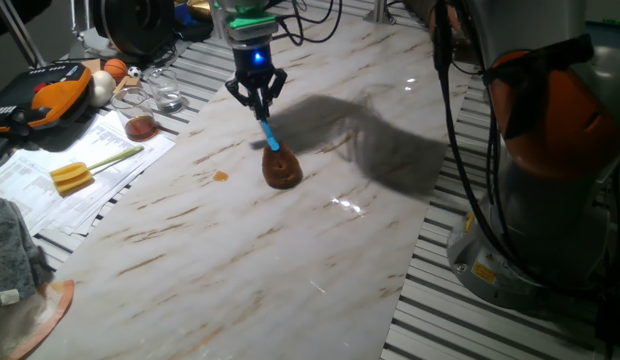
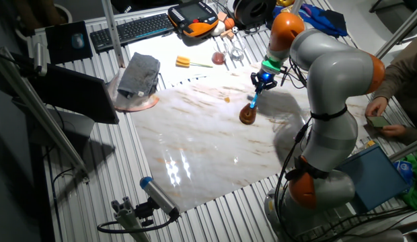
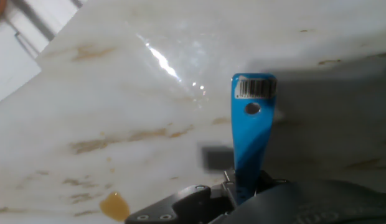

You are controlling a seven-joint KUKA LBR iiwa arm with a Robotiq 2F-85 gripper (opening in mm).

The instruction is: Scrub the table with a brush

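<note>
Your tool (image 1: 261,104) is clamped on the blue handle of the brush (image 1: 278,159).

The handle slants down from the fingers, and the brown bristle head sits on the desk (image 1: 240,250) just below the tool. In the hand view you see the handle's barcode end jutting out past the grip. A small orange spot (image 1: 221,177) lies on the slab a little way off to the side of the bristles. Farther out, off the slab, a yellow-headed tool (image 1: 75,175) rests on papers (image 1: 60,195).
</note>
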